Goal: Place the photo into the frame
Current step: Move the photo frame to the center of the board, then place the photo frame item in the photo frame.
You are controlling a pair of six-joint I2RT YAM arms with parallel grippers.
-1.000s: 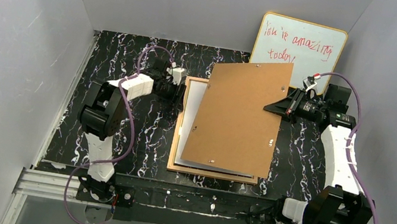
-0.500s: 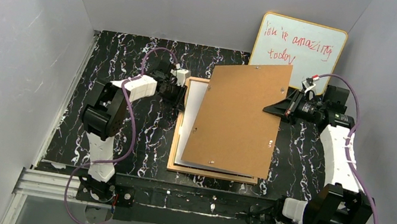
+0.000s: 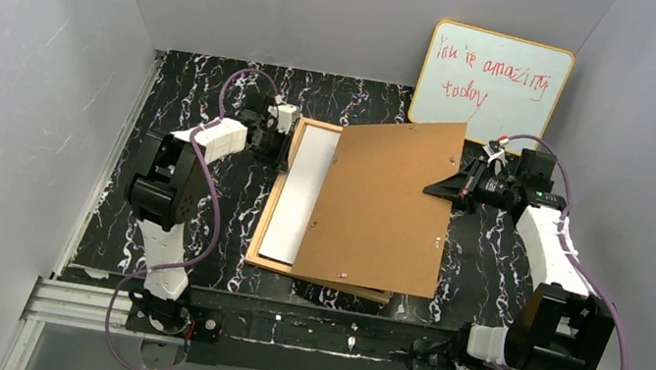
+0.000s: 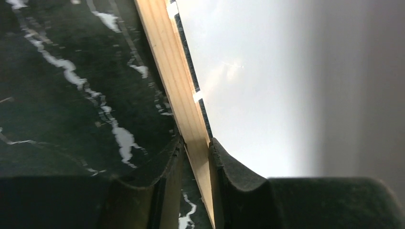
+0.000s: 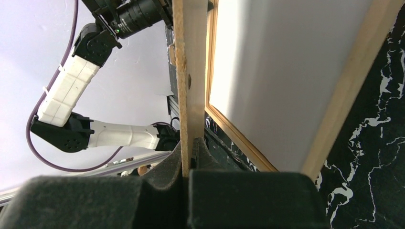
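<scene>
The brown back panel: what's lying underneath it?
Under the brown back panel lies the light-orange frame with the photo in it, white back up, visible at the left. The panel hides the rest of both.

The frame (image 3: 260, 234) has light-orange wood, its back panel (image 3: 386, 204) is plain brown, the photo (image 3: 298, 190) shows only a plain white side, the table (image 3: 201, 85) is black with thin white marble-like veins, and the whiteboard (image 3: 510, 75) is white with an orange-yellow edge and red handwriting.
</scene>
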